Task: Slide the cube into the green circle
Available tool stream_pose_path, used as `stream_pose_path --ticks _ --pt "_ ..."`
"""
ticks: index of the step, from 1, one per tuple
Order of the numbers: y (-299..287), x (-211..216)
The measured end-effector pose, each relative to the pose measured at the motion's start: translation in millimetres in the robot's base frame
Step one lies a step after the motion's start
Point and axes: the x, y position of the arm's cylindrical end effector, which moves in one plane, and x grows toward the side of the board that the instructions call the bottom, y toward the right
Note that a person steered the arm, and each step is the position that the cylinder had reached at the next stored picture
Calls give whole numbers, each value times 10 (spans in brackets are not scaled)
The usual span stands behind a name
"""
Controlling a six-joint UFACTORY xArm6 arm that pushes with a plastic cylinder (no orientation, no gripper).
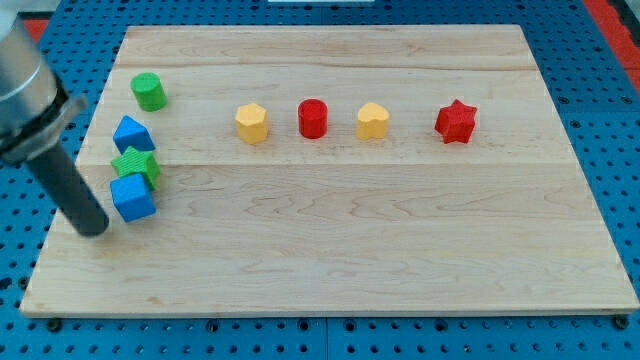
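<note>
A blue cube [132, 197] lies near the board's left edge. My tip [93, 230] rests on the board just to the left of and slightly below the cube, close to it; I cannot tell if they touch. A green star [135, 164] sits directly above the cube, touching it. A second blue block [132, 133], of angular shape, sits above the star. The green circle [149, 91], a short cylinder, stands further up, at the view's top left.
A row of blocks runs across the upper middle: a yellow hexagon [252, 123], a red cylinder [313, 118], a yellow heart [373, 120] and a red star [456, 121]. The wooden board [350, 250] lies on a blue pegboard.
</note>
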Motion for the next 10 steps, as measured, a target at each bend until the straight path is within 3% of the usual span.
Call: stream_pose_path --ticks 1,3,5,9,10 --pt "443 79" --pt "242 -867" --pt "-44 -463" --pt "47 -2110" --pt "61 -1724"
